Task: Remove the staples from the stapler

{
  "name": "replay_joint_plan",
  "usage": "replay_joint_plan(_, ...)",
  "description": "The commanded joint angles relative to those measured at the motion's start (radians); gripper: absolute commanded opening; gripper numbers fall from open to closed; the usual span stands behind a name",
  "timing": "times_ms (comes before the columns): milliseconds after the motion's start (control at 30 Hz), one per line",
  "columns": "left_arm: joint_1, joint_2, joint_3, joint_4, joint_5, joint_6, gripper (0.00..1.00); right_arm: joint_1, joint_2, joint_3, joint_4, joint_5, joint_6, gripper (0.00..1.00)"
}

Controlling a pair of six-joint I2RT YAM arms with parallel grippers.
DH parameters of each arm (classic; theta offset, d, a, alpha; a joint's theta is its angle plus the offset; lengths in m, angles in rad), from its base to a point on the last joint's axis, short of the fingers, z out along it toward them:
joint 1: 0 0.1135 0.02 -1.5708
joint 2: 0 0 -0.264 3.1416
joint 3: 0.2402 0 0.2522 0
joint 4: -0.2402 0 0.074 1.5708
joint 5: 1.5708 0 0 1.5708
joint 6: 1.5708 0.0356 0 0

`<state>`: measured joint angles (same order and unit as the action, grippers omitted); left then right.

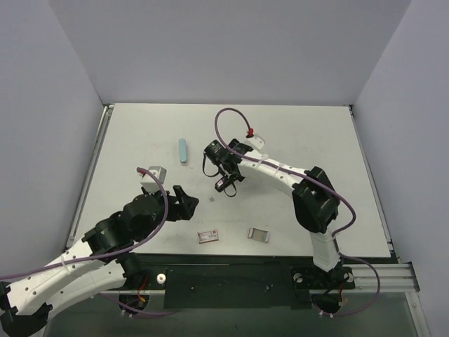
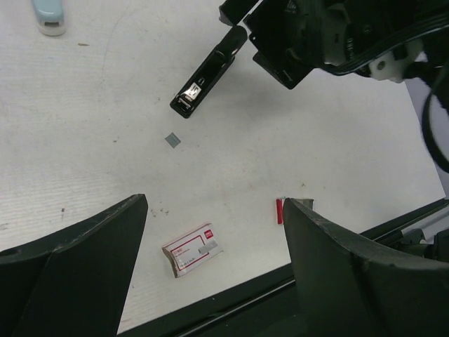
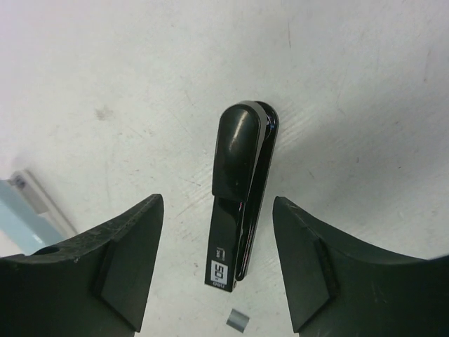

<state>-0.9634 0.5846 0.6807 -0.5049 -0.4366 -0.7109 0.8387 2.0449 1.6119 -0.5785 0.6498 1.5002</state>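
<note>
The black stapler point(image 3: 238, 196) lies on the white table between the fingers of my right gripper point(image 3: 217, 210), which is open, with a gap on each side. The stapler also shows in the top view point(image 1: 226, 184) and the left wrist view point(image 2: 207, 74). A tiny grey strip of staples point(image 3: 238, 321) lies on the table just off the stapler's front end; it also shows in the left wrist view point(image 2: 172, 140) and the top view point(image 1: 212, 200). My left gripper point(image 2: 214, 210) is open and empty, hovering near the table's front, left of the staples point(image 1: 184, 202).
A small red-and-white box point(image 2: 193, 249) lies near the front edge, with a silvery object with a red edge point(image 1: 259, 234) to its right. A light blue object point(image 1: 183, 150) sits at the left.
</note>
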Motion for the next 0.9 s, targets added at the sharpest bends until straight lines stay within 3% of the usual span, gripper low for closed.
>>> replay_joint_plan(0, -0.006, 0.055, 0.068, 0.086, 0.061, 0.079, 0.89, -0.023, -0.196, -0.058, -0.005, 0.079, -0.167, 0.59)
replay_joint_plan(200, -0.005, 0.220, 0.167, 0.111, 0.065, 0.180, 0.92, -0.090, -0.428, -0.251, 0.178, -0.028, -0.470, 0.61)
replay_joint_plan(367, 0.014, 0.421, 0.212, 0.254, 0.085, 0.306, 0.96, -0.186, -0.590, -0.461, 0.335, -0.243, -0.693, 0.65)
replay_joint_plan(567, 0.081, 0.658, 0.275, 0.408, 0.167, 0.439, 0.96, -0.210, -0.795, -0.673, 0.407, -0.383, -0.802, 0.69)
replay_joint_plan(867, 0.232, 1.009, 0.470, 0.439, 0.355, 0.568, 0.97, -0.187, -1.068, -0.880, 0.396, -0.467, -0.847, 0.70)
